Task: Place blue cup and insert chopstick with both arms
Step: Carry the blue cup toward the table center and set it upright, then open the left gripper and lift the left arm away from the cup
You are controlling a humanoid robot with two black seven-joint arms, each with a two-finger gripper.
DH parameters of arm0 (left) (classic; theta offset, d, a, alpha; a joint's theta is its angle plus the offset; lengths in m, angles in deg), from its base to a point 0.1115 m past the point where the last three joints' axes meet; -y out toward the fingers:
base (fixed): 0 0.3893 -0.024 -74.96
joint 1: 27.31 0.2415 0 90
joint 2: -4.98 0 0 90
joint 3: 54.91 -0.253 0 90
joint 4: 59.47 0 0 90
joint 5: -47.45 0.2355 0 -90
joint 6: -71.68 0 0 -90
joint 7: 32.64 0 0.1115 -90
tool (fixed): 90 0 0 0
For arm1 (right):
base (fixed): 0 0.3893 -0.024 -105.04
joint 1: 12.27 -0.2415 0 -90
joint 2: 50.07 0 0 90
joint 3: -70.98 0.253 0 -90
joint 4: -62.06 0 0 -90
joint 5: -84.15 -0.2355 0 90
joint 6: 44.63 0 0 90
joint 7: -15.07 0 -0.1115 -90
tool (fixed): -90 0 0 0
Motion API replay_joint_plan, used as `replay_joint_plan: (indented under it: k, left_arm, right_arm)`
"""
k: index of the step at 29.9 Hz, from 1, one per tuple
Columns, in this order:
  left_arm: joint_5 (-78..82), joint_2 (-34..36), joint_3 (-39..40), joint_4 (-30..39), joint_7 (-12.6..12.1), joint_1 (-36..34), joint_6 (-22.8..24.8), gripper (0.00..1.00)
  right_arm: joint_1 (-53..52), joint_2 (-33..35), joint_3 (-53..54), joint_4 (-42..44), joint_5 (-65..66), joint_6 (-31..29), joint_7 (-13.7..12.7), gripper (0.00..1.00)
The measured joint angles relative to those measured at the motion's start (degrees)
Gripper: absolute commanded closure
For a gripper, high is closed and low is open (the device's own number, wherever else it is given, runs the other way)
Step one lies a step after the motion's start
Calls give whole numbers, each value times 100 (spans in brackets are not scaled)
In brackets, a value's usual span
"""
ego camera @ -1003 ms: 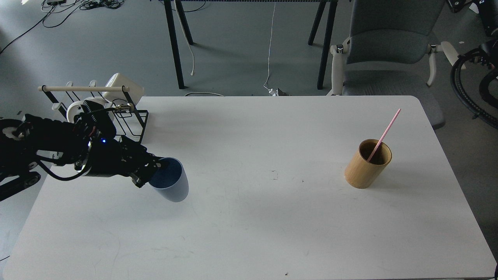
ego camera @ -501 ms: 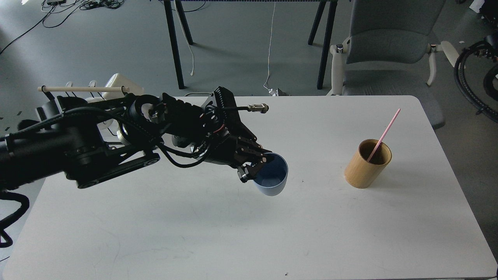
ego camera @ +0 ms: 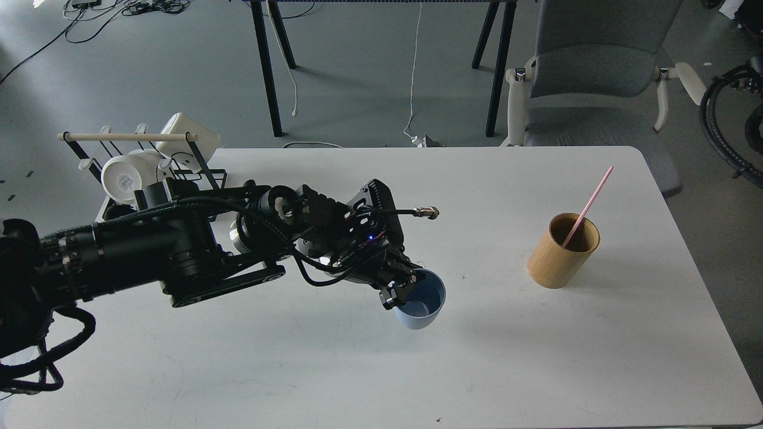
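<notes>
While my left arm (ego camera: 179, 253) reaches in over the white table (ego camera: 381, 369), my left gripper (ego camera: 400, 287) is clamped on the near-left rim of the blue cup (ego camera: 422, 307), one finger inside the mouth and one outside. One blue cup is present. It sits near the middle of the table, well to the left of the bamboo holder (ego camera: 563, 251), mouth up and tilted slightly; whether its base touches the table I cannot tell.

One bamboo holder stands on the right part of the table. One pink chopstick (ego camera: 589, 205) leans inside it, its upper end pointing up and to the right past the rim.

Far to the left of the bamboo holder, at the table's far-left corner, stands one black wire rack (ego camera: 199, 179) with a pale wooden bar on top. Two white mugs (ego camera: 128, 173) hang on it.

Behind the table and the bamboo holder stands one grey chair (ego camera: 596, 77). My right gripper is out of sight.
</notes>
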Motion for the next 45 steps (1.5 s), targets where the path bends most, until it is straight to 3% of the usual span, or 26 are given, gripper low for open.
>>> replay_joint_plan:
  k: [15,19,26,29,31,36,41,45]
  left_arm:
    - [0,-173,-188,-259,-15,134,-1,93]
    - [0,-166,-189,-275,-52,176,-1,87]
    - [0,-170,-173,-277,-108,250,-1,84]
    - [0,-170,-164,-273,-123,255,-1,70]
    - [0,-160,-144,-267,-125,255,-1,51]
    - [-1,-49,173,-184,-101,260,-1,17]
    - [-822,137,1431,-165,-23,258,-1,1]
    - [-2672,251,2394,-358,-20,246,-1,1]
  right_arm:
    - [208,24,25,-52,0,0,3,0]
    - [220,39,26,-59,0,0,7,0]
    - [249,85,26,-63,0,0,8,0]
    - [277,105,26,-74,0,0,8,0]
    - [301,109,29,-83,0,0,8,0]
    - [386,281,44,-226,0,0,8,0]
    - [544,742,-170,-799,330,575,8,0]
    - [583,1202,-391,-1654,1475,1222,8,0]
